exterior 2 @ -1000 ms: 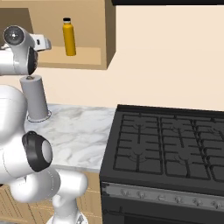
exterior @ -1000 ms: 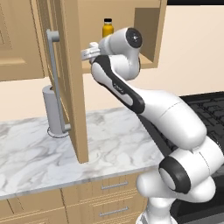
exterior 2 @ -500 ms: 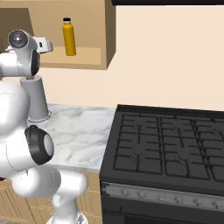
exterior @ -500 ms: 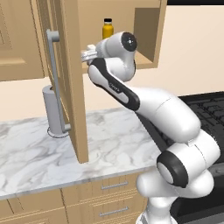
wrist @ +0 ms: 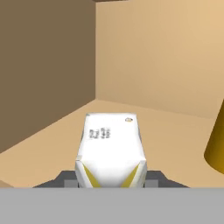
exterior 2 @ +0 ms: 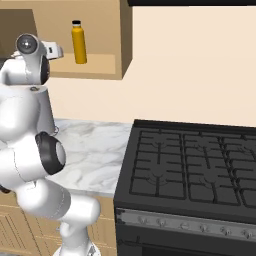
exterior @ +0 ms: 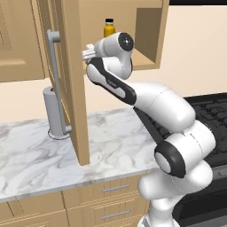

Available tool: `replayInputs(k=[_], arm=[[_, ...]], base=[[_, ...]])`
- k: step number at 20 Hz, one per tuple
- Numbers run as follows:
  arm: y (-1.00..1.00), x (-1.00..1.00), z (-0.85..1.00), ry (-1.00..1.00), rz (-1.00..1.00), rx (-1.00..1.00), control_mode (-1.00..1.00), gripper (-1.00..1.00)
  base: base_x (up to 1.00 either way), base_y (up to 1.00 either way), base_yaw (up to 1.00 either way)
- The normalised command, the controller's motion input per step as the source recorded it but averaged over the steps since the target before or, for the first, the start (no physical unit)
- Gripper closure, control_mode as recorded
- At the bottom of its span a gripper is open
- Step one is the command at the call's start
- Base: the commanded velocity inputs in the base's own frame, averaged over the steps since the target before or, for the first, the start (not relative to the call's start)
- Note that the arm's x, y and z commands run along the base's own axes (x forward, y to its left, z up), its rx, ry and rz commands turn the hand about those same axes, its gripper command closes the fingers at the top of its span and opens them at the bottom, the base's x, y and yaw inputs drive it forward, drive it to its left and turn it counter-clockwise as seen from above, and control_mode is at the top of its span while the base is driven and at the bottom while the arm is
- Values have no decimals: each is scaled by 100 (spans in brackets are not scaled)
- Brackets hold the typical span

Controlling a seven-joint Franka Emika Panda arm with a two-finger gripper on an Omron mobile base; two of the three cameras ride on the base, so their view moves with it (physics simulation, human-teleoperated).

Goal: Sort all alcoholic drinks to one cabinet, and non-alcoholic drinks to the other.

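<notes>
Gripper [wrist: 110,181] is clamping a white carton [wrist: 110,151] over the narrow cabinet's shelf [wrist: 175,131], orange bottle [exterior 2: 78,42] is standing upright near the shelf's back wall, beside it.

1. The bottle [exterior 2: 78,42] in the upper left of the right base view is orange-yellow with a black cap.
2. The carton [wrist: 111,148] at the bottom centre of the hand view is white, with small dark print on top and yellow wedges on its near face.
3. The cabinet [exterior: 148,37] is light tan inside; in the hand view its left wall looks darker brown.
4. The door handle [exterior: 56,80] is grey.
5. The counter [exterior: 40,157] is white marble with grey veins.
6. The stove [exterior 2: 195,170] is black.
7. The canister [exterior: 52,111] is grey.
</notes>
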Motion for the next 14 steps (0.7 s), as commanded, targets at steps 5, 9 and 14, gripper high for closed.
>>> replayInputs(k=[5, 9, 14], arm=[[11, 35, -2, 0, 0, 0, -100, 100], [15, 36, -1, 0, 0, 0, -100, 100], [17, 38, 0, 0, 0, 0, -100, 100]], base=[[0, 0, 0], [0, 0, 0], [0, 0, 0]])
